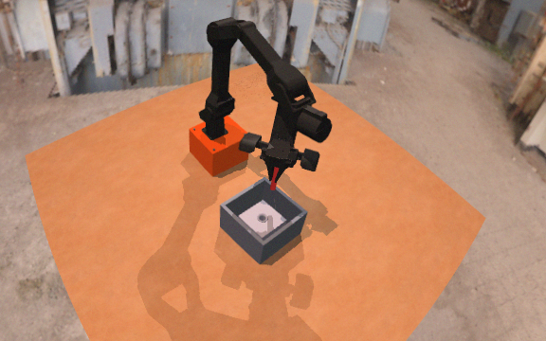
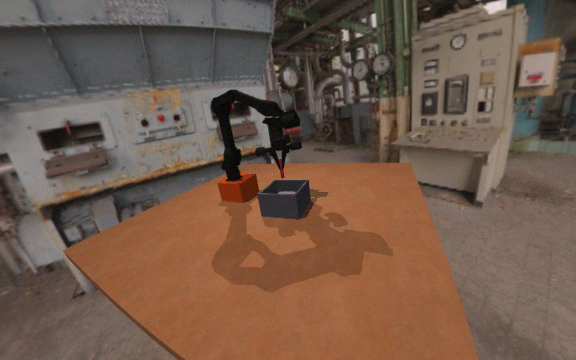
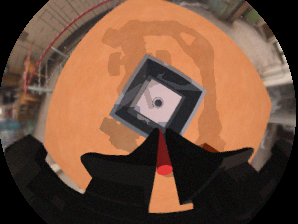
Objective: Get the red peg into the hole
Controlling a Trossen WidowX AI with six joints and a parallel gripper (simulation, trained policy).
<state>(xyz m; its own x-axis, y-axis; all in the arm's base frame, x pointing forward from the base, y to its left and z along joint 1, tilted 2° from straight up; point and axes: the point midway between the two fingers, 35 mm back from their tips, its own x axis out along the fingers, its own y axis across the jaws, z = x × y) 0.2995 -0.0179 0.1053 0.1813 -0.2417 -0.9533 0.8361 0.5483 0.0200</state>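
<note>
From the top view, the open-mouthed box (image 1: 240,234) (image 2: 280,206) (image 3: 131,82) offers a way in from above, its raised walls blocking sideways entry at two, four, eight and ten o'clock.

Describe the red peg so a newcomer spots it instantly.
Find the black arm rising from the orange block. At its far end, the gripper grips the peg: a slim red rod, unlike the wide grey box.
</note>
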